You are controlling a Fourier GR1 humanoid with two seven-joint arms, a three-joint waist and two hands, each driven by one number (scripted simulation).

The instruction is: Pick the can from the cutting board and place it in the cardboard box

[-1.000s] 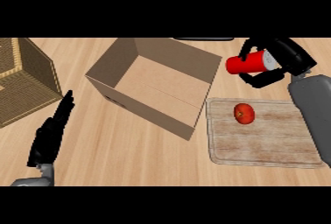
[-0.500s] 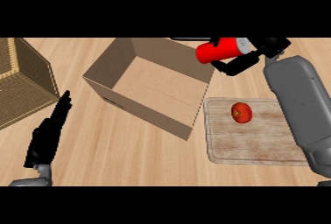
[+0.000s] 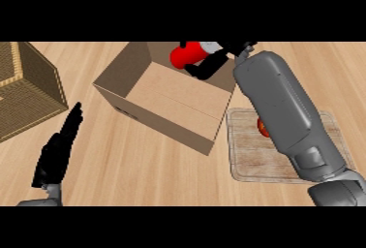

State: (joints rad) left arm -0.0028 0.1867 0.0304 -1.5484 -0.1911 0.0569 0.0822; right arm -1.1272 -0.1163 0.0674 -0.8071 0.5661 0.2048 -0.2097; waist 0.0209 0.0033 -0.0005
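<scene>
The red can (image 3: 189,54) with a pale end hangs over the far part of the open cardboard box (image 3: 172,99), held on its side. My right hand (image 3: 218,60) is curled round it, its grey forearm stretching across the cutting board (image 3: 247,164). A red tomato (image 3: 262,127) on that board peeks out from under the forearm. My left hand (image 3: 58,147) rests open at the lower left, fingers straight, apart from the box.
A woven brown basket (image 3: 25,89) stands at the left edge, next to the box. Bare wooden counter (image 3: 150,169) lies between the left hand and the cutting board.
My right hand has carried the can leftward from beside the box's far right corner to above the box's opening. The left hand has stayed still.
</scene>
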